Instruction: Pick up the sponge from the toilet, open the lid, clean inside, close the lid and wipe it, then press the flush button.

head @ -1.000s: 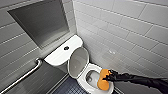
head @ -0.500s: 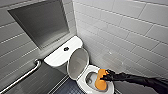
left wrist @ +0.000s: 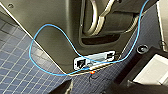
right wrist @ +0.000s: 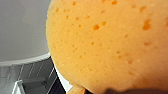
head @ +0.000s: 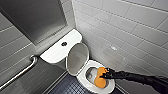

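R gripper (head: 107, 74) clamped on sponge (head: 99, 79), its long axis pointing down into toilet (head: 82, 80) bowl just ahead of claw, lid (head: 77, 58) upright behind.

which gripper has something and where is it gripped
The right gripper holds the sponge by its edge nearest the arm; the rest hangs over the toilet bowl.
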Controlling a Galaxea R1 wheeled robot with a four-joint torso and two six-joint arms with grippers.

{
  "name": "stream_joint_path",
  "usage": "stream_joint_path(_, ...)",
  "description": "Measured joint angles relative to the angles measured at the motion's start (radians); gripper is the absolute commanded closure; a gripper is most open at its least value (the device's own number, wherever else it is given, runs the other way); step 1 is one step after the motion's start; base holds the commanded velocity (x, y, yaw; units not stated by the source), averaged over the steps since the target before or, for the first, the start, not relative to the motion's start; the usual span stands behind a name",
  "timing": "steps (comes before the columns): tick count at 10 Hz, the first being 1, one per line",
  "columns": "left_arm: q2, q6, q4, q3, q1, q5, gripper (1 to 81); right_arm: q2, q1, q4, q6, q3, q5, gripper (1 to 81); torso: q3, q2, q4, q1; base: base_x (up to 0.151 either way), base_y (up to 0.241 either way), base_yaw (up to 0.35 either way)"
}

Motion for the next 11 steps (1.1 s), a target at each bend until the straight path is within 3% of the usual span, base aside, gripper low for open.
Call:
stream_joint_path(6, 0.009, -0.001, -0.001, -0.005, 0.0, 0.0, 1.0, 0.097, 0.046, 0.0, 0.001, -0.087, 0.0, 81.1, 0.001, 0.014, 0.0, -0.007, 0.0, 0.0, 0.0)
stream_joint_path(11, 0.011, -0.001, -0.003, -0.007, -0.004, 0.0, 1.0, 0.108, 0.059, -0.001, 0.001, -0.091, 0.0, 81.1, 0.0, 0.132, 0.0, -0.077, 0.0, 0.0, 0.0)
